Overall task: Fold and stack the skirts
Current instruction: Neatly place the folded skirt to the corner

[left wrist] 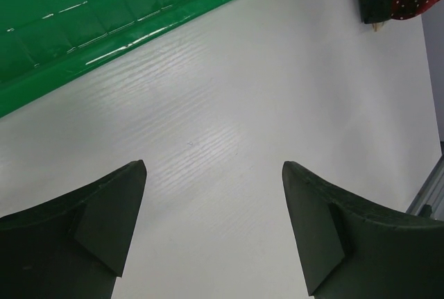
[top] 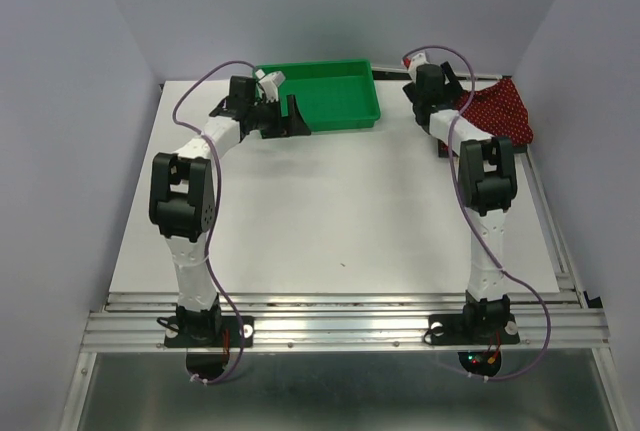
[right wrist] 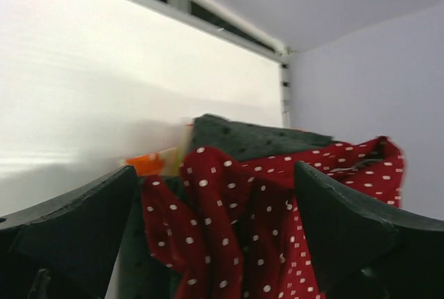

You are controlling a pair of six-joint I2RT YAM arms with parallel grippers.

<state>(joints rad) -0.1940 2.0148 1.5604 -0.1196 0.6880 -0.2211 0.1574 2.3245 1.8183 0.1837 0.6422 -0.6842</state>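
Two grippers spread | left gripper (left wrist: pixel 214 168) over surface (left wrist: pixel 277 91) by green tray (left wrist: pixel 83 28) | right gripper (right wrist: pixel 215 171) close to red dotted skirt (right wrist: pixel 229 236)

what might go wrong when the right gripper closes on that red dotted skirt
The right gripper stands open around the bunched red dotted skirt, with the grey skirt just behind it, so a pinch may catch both.
The red skirt sits at the table's far right corner; a sideways pull might drag cloth over the edge.
The left gripper, open by the green tray, is far off to help.
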